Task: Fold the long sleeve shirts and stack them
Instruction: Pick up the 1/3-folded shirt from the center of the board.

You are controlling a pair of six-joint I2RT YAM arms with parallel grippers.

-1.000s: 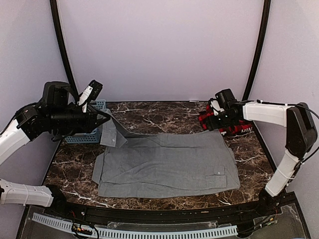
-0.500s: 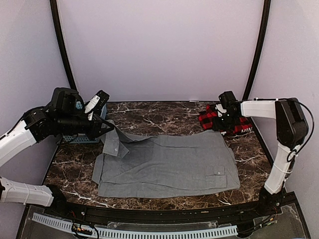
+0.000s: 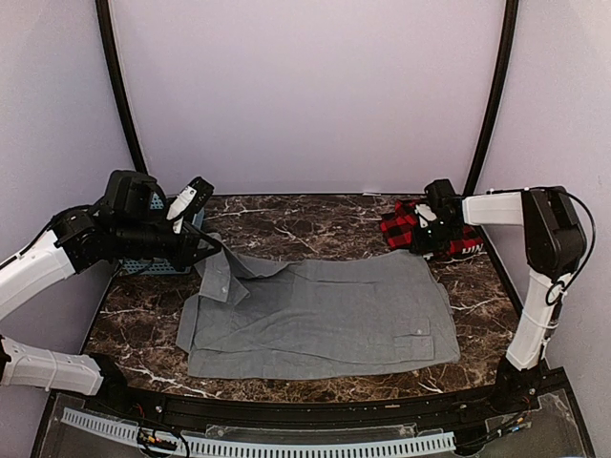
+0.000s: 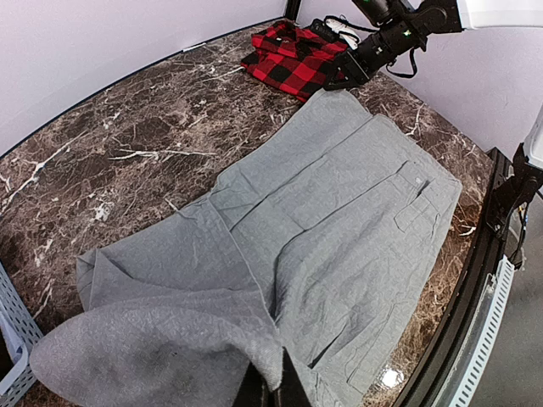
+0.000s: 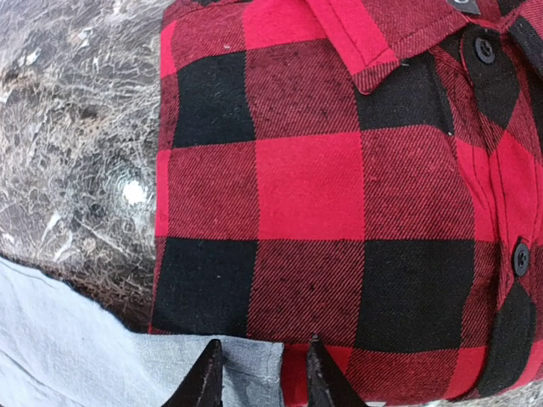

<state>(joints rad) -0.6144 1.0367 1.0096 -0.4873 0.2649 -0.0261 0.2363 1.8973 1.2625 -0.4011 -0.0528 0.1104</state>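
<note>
The grey shirt (image 3: 325,315) lies flat on the table (image 3: 286,224), soft and limp, and is probably best taken at its corners. The left gripper (image 4: 270,386) has its jaws pinched on the shirt's raised left edge. Upper right, the right gripper (image 5: 259,373) has its jaws narrow astride the far corner, beside the plaid shirt (image 5: 305,186).

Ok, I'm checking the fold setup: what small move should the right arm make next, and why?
Probably shut the jaws of the right gripper on the far corner of the grey shirt: they stand apart astride it, right beside the plaid shirt, while the left gripper pinches the raised opposite end.
</note>
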